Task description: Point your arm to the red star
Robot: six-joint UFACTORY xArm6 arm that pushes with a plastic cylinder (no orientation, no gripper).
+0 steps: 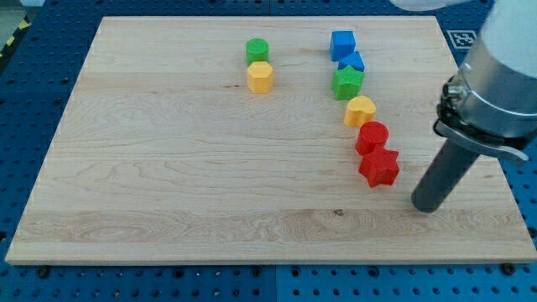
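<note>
Red star (379, 168): it lies on the right part of the board, toward the view's bottom, at the lower end of a curved line of blocks.
Red neighbour: a rounded red block (372, 136) touches the star just above it.
My tip (425, 204): it stands near the star, to the view's right and a little lower, with bare wood between them. It is only a plain rod, so it has nothing to open or close and it holds nothing.
Good way to do the step: I judge the tip needs only a short slide toward the view's left and slightly up. It should stop just beside the star and not push it into the red block.
Other blocks: above come a yellow heart (360, 110), a green star (347, 82), a blue block (352, 61) and a blue cube (342, 43). Well apart, toward the view's top, a green cylinder (258, 49) touches a yellow hexagon (261, 77).
Surface: a pale wooden board (168, 168), smooth.
Room: a blue perforated table (33, 92) surrounds the board.
</note>
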